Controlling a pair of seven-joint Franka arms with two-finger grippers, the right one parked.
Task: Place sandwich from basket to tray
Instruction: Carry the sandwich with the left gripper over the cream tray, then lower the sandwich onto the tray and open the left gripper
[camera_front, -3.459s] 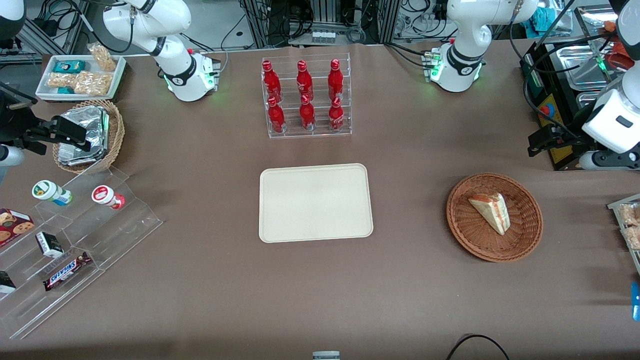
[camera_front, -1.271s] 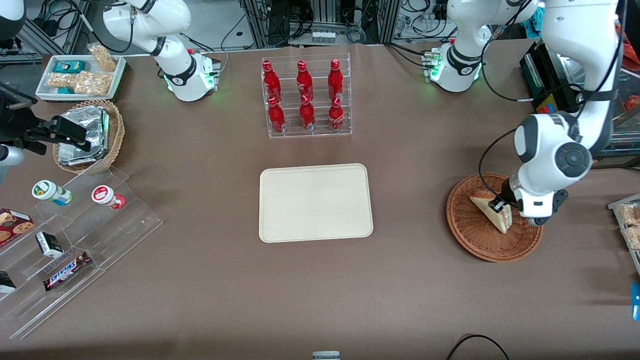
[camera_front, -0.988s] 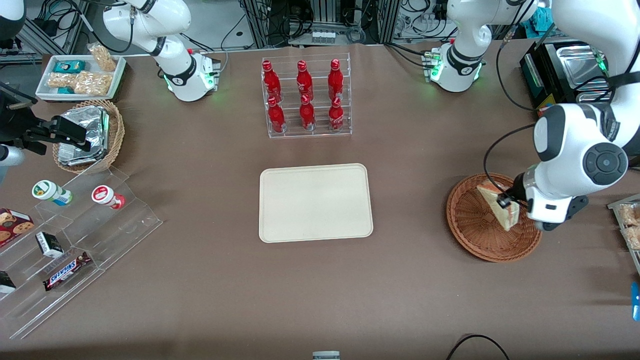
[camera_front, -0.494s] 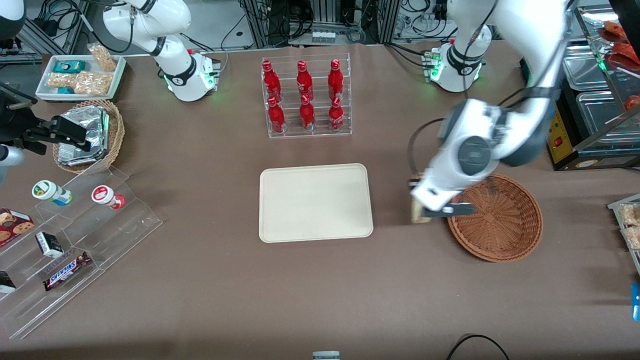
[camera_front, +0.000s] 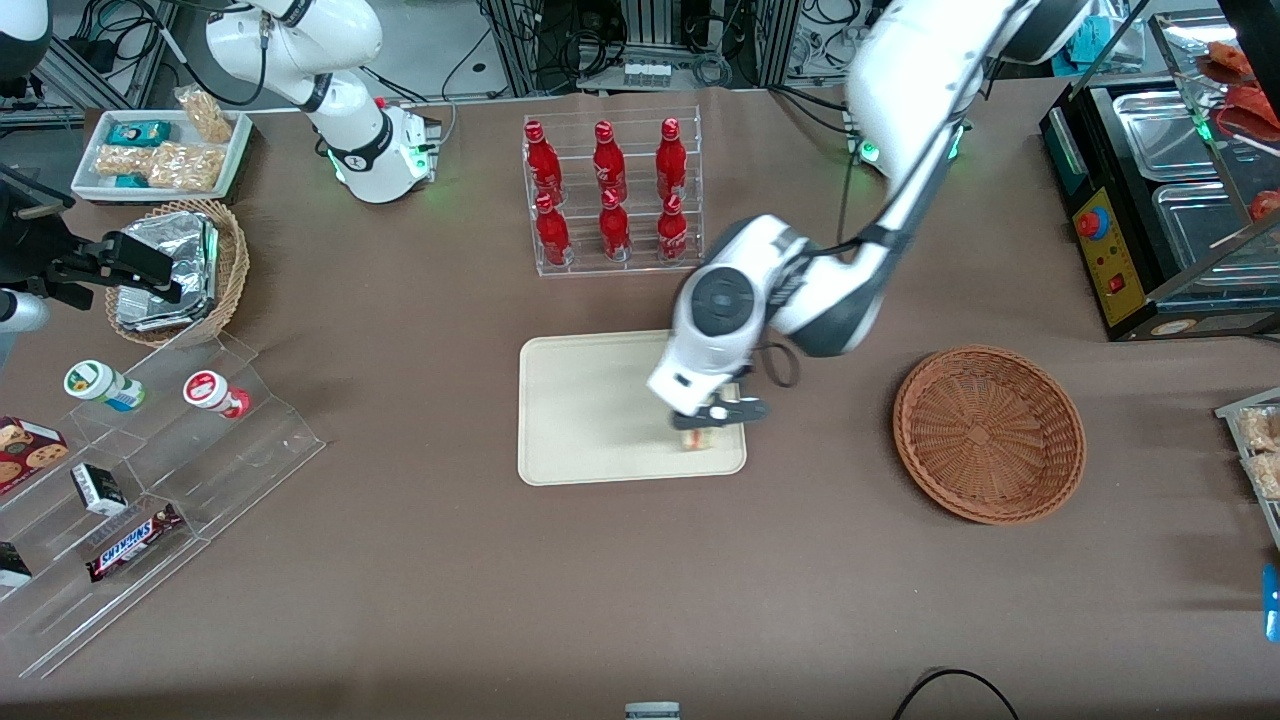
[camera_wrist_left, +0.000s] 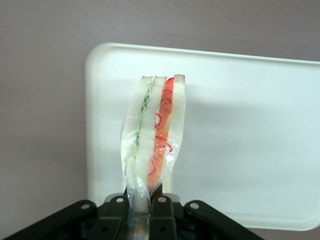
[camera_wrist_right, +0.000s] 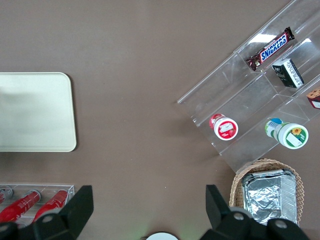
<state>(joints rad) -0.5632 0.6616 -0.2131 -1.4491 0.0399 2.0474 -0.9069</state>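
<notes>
My gripper (camera_front: 712, 420) hangs over the cream tray (camera_front: 600, 400), near the tray edge that faces the basket. It is shut on the wrapped sandwich (camera_front: 699, 438), of which only a small part shows below the hand in the front view. In the left wrist view the fingers (camera_wrist_left: 162, 212) pinch the sandwich (camera_wrist_left: 155, 125) at its narrow end. The sandwich stands on edge with its green and red filling layers showing, above the tray (camera_wrist_left: 250, 130). The round reddish-brown basket (camera_front: 988, 433) sits toward the working arm's end of the table with nothing in it.
A clear rack of red bottles (camera_front: 612, 195) stands farther from the front camera than the tray. Toward the parked arm's end are a stepped acrylic shelf with snacks (camera_front: 150, 480), a deeper wicker basket of foil packets (camera_front: 180, 270) and a white tray of snack bags (camera_front: 160, 150).
The gripper came down on the sandwich in the basket, shut on it, lifted it out and carried it toward the parked arm's end to above the tray. The basket is now empty.
</notes>
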